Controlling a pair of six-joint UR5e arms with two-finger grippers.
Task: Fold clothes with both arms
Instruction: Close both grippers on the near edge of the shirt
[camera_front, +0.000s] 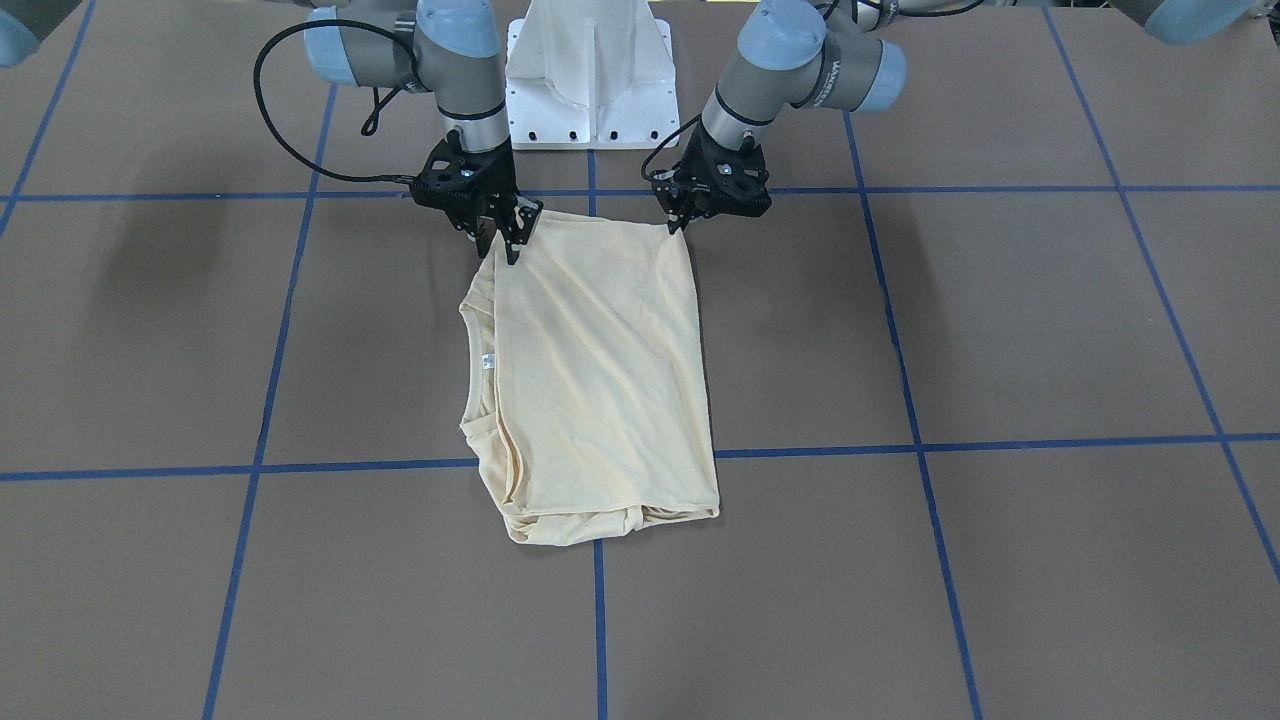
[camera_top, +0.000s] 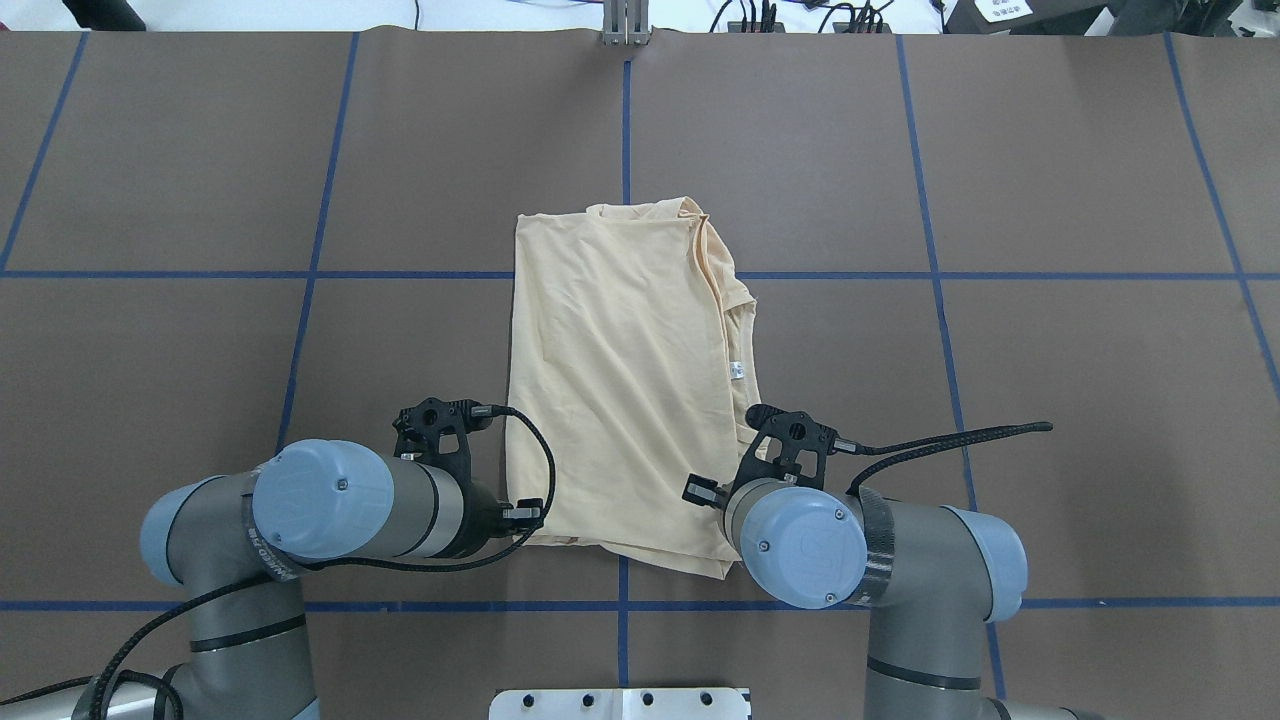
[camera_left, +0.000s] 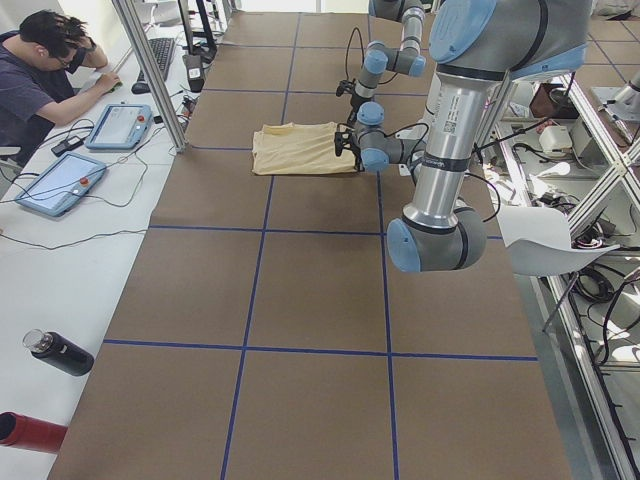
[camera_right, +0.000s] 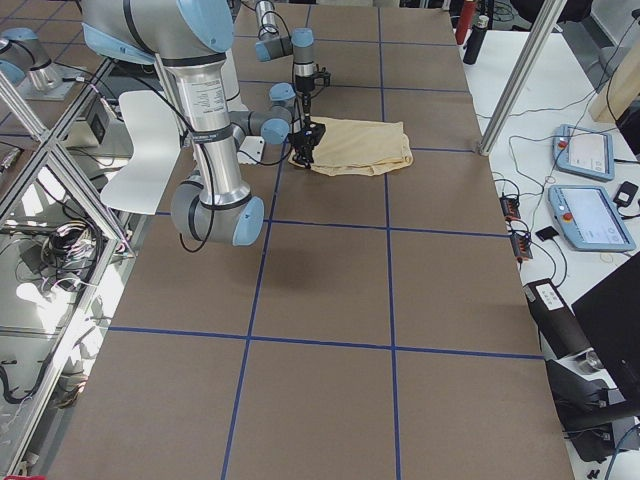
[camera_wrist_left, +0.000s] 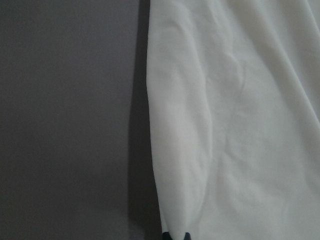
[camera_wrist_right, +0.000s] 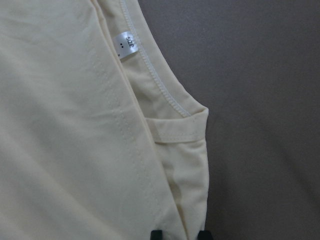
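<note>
Overhead exterior view puts the folded cream-yellow T-shirt (camera_top: 620, 380) at the middle of the brown table (camera_top: 1000, 400), a tall rectangle lying across the blue tape lines (camera_top: 300, 330). Taking the robot's base as 6 o'clock, the neckline and its small white neck label (camera_top: 738, 370) sit on the shirt's 3 o'clock edge. Bunched folds show along the 12 o'clock end.

Both arms reach to the 6 o'clock edge of the shirt. The left gripper (camera_front: 676, 222) is at the 7 o'clock corner. In the front-facing view that corner rises to a point at the black fingers. In the left wrist view the two fingertips (camera_wrist_left: 167, 235) stand close together with the cloth's edge running between them, so it is pinching the shirt.

The right gripper (camera_front: 503, 248) is at the 5 o'clock corner, just beside the neckline. Its fingertips (camera_wrist_right: 157, 234) flank a stack of hemmed layers below the collar seam, wider apart than the left pair, and are still closing on the shirt.

The rest of the shirt lies flat on the table.
</note>
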